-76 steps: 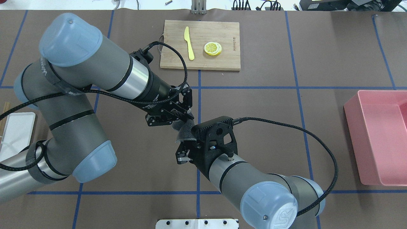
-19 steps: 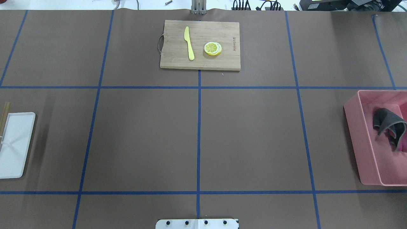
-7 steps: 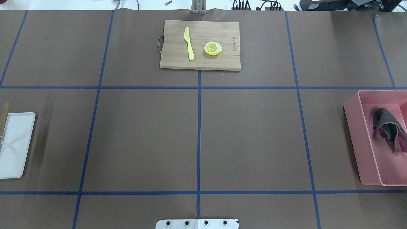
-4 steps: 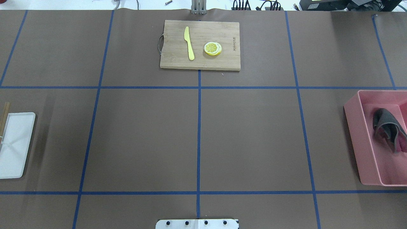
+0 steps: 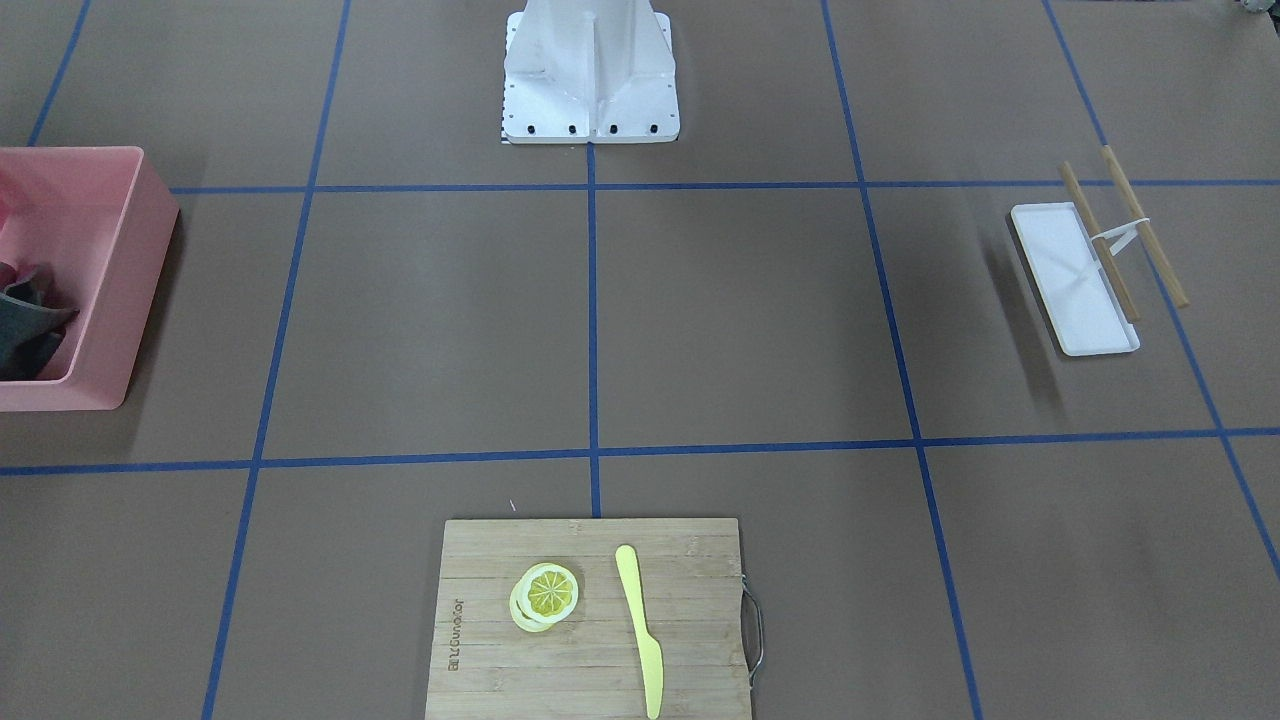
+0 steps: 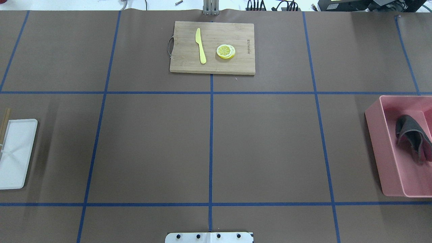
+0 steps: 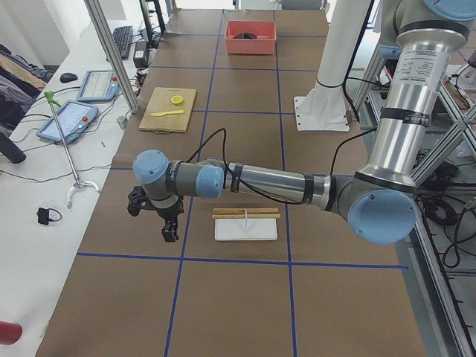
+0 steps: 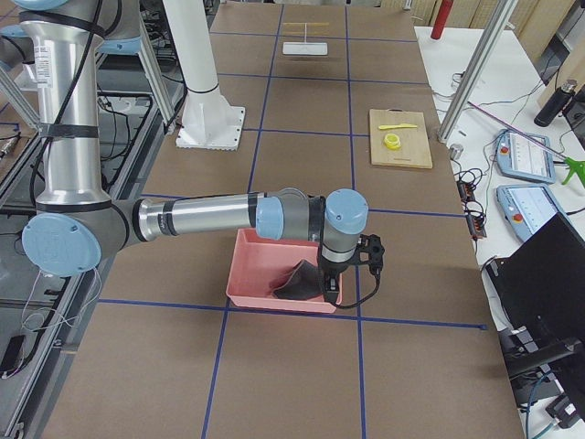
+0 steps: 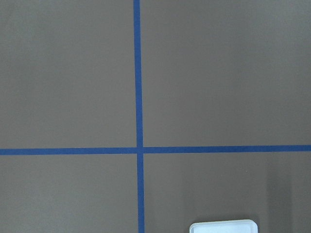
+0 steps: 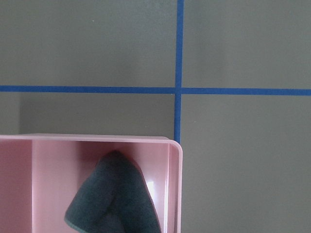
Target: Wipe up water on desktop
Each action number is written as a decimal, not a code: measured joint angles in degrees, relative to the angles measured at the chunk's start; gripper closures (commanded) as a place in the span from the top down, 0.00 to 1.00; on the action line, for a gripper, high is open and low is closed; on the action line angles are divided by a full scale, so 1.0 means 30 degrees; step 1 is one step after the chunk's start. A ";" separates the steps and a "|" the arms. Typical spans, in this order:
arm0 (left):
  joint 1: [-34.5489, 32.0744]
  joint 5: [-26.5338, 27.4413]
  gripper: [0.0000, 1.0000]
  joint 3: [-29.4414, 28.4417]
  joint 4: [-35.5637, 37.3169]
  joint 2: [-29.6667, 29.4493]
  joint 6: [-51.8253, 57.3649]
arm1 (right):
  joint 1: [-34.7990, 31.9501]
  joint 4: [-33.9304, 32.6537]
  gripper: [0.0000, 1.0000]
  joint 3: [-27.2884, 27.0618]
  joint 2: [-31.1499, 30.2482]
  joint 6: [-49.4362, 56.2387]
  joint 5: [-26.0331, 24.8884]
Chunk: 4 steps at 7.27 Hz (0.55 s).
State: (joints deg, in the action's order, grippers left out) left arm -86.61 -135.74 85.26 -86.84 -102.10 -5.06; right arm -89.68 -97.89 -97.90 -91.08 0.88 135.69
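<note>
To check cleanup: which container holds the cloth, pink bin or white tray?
The pink bin: the dark cloth lies crumpled inside it; the white tray has none.

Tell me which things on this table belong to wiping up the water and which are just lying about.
Part of the job: the desktop; the grey cloth; the pink bin that holds it.

Just lying about: bamboo cutting board; yellow knife; lemon slices; white tray; wooden sticks.
</note>
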 measured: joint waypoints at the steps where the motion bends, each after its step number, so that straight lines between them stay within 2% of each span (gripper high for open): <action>1: -0.0112 0.0000 0.98 -0.0005 -0.0006 0.0003 -0.0011 | -0.0053 0.0018 1.00 0.0051 -0.0121 0.0096 0.0038; 4: -0.0164 -0.0016 0.98 0.0076 -0.0067 -0.0025 0.0029 | -0.0045 0.0423 1.00 0.0087 -0.0137 -0.0099 0.0054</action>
State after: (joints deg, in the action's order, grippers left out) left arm -87.10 -135.79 85.49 -87.04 -102.17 -4.98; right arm -89.81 -96.62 -97.64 -91.49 0.58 135.85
